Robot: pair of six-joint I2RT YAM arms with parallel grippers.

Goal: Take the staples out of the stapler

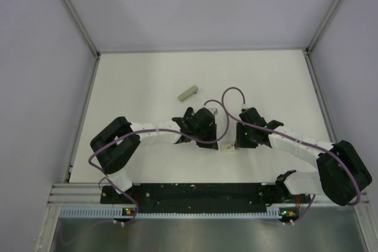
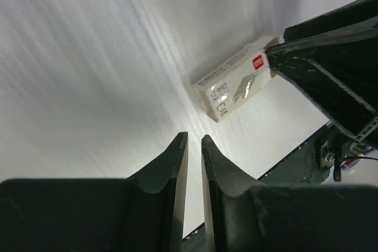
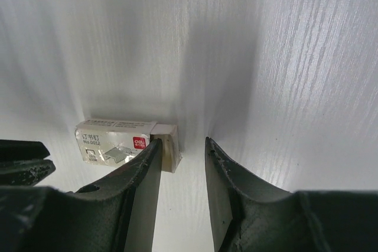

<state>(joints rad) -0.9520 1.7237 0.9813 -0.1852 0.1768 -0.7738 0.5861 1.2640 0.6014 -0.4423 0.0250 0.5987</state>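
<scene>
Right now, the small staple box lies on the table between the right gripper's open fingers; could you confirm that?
Not quite: the staple box lies on the table just outside the right gripper's open fingers, beside one of them, as the right wrist view shows.

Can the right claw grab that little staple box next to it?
Probably yes. The right claw is open, and the staple box lies on the table just beside one finger, nothing between them. It likely needs only a small sideways shift.

One staple box point(image 2: 235, 84), one olive-grey bar point(image 1: 187, 93).
</scene>
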